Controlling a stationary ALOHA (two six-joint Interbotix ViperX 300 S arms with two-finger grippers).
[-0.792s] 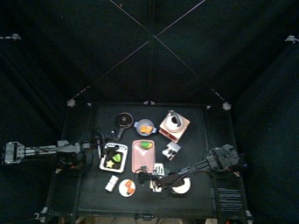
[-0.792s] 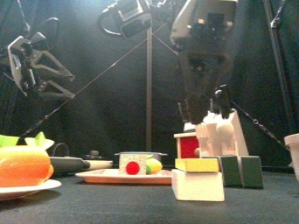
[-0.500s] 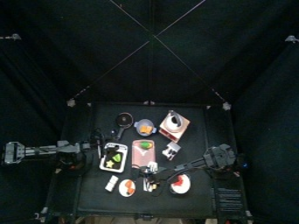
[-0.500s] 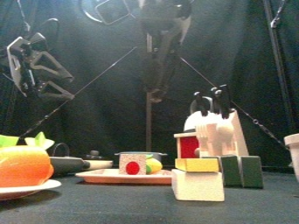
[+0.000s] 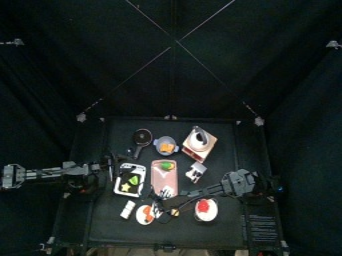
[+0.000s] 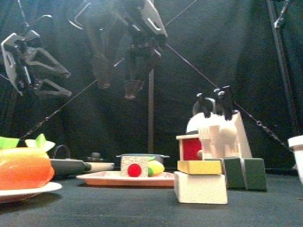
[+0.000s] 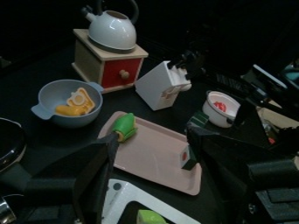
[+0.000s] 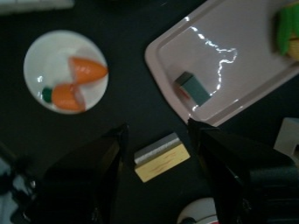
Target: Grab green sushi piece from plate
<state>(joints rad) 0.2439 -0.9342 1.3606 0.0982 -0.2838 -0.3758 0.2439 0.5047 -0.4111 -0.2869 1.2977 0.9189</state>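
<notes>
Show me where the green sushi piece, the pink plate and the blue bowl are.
green sushi piece (image 7: 122, 128), left wrist view, middle of its top.
pink plate (image 7: 158, 157), left wrist view, bare middle of its surface.
blue bowl (image 7: 47, 93), left wrist view, its near rim.

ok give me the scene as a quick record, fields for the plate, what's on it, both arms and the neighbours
plate: long pale-pink plate, flat on the black table
on plate: green sushi piece at one end; small dark piece near the other end
right gripper: fingers open, empty, above the plate's edge and a yellow block
left gripper: raised off to the plate's side, holding nothing seen
neighbours: blue bowl, white kettle on a red-fronted box, round white plate with orange pieces
</notes>
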